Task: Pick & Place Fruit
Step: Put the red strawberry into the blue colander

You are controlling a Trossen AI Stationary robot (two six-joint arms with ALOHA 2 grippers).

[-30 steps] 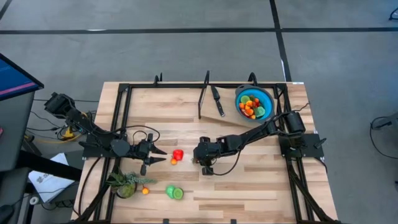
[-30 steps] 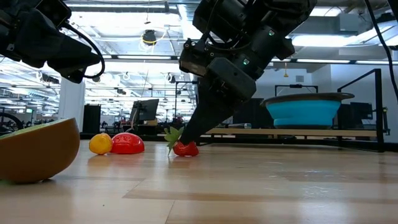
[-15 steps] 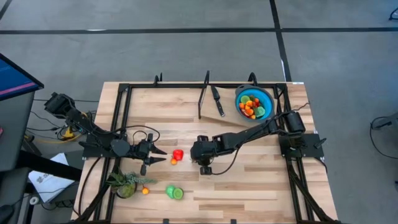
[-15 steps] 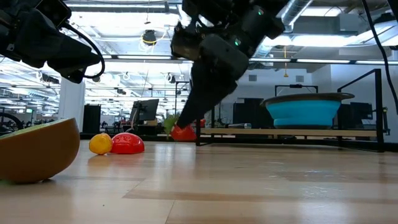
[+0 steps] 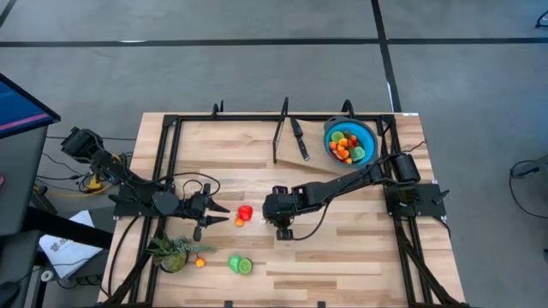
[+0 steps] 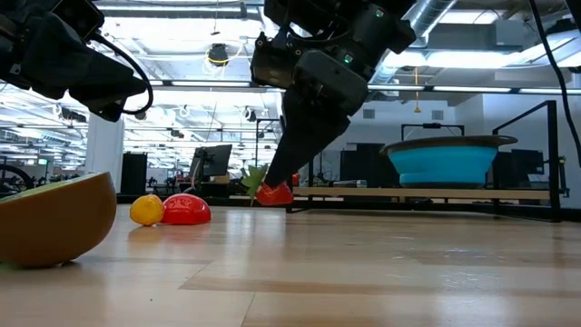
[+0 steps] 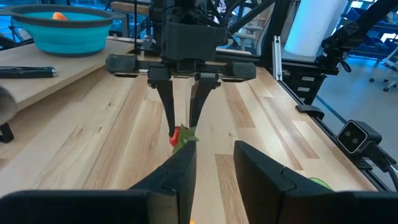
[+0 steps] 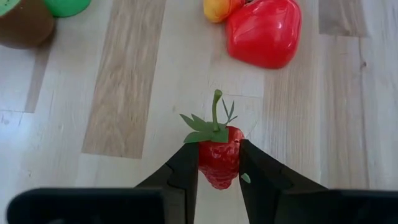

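My right gripper [image 5: 285, 231] stands over the middle of the table, shut on a red toy strawberry [image 8: 217, 158] with a green leafy stem. The low view shows the strawberry [image 6: 272, 193] just above the wood. My left gripper [image 5: 214, 216] waits open at the table's left, facing the strawberry [image 7: 180, 135]. A red fruit [image 5: 246, 211] and a small orange one [image 5: 239, 222] rest on the table between the two grippers. Green fruits [image 5: 240, 265] and a small orange one [image 5: 200, 263] lie nearer the near edge. The blue bowl [image 5: 350, 142] at the far right holds several fruits. My right gripper pinches the strawberry's red body [image 8: 219, 167] between its two fingers, one on either side. The fingers [image 6: 295, 163] come from above, slanting down. The strawberry is lifted clear of the table, tilted, its leafy stem [image 8: 211, 127] sticking out past the fingertips.
A spiky green plant [image 5: 171, 252] lies near the near left corner. A black-handled knife [image 5: 299, 137] lies by the far edge, left of the bowl. A brown fruit half [image 6: 54, 218] sits close to the low camera. A black frame [image 5: 171, 128] rims the table.
My right gripper has risen a little. The strawberry, which stood on the wood a second ago, has come up with it and now hangs clear. The left arm has kept still.
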